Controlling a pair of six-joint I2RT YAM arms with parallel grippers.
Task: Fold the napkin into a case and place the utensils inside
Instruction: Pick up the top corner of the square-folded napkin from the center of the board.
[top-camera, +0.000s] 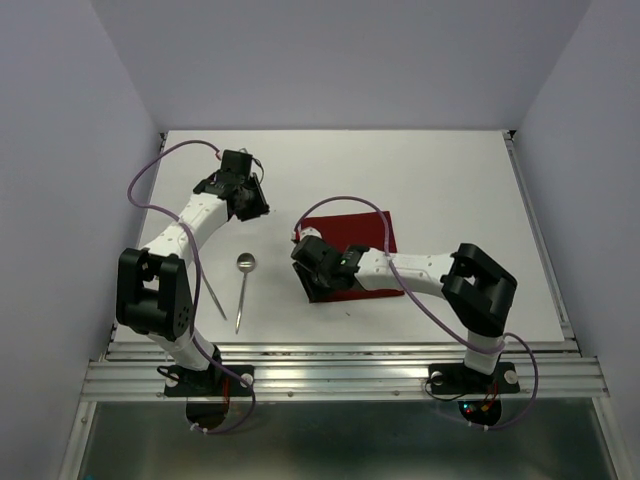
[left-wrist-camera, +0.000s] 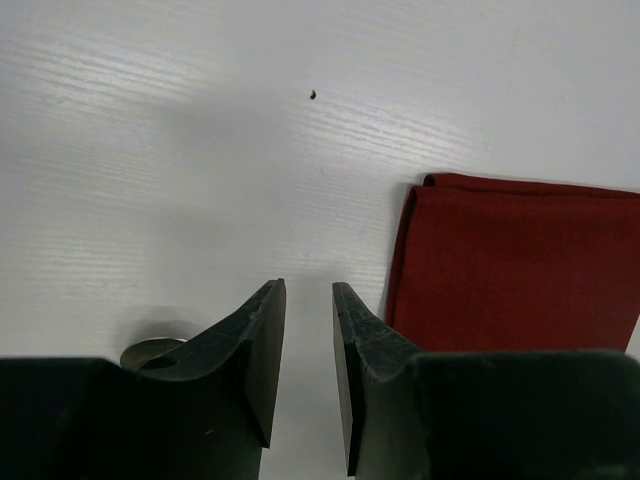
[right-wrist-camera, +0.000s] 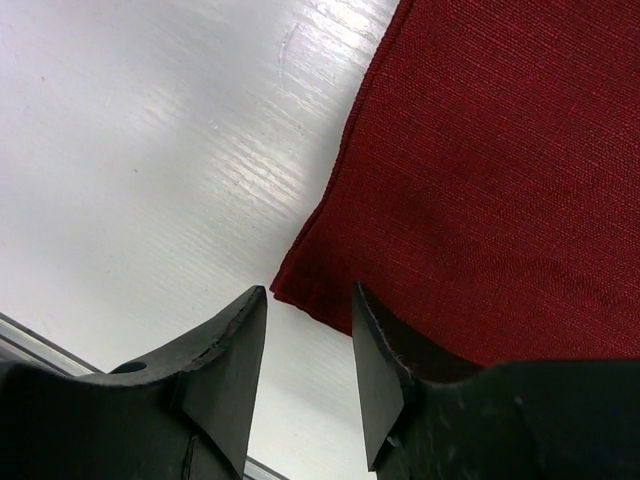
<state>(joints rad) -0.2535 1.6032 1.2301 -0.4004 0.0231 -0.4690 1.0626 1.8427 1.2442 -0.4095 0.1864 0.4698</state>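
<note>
The napkin (top-camera: 350, 228), folded flat, lies right of centre on the bench (top-camera: 450, 180). Its near-left corner sits below the right jaws, spread and empty. Farther left, the left jaws, slightly parted, hang empty beyond the spoon (top-camera: 246, 262), over open bench.

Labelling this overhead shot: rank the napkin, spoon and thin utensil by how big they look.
1. napkin, by far largest, though the right arm covers part.
2. spoon.
3. thin utensil, looks shorter, but the left arm may hide its end.
</note>
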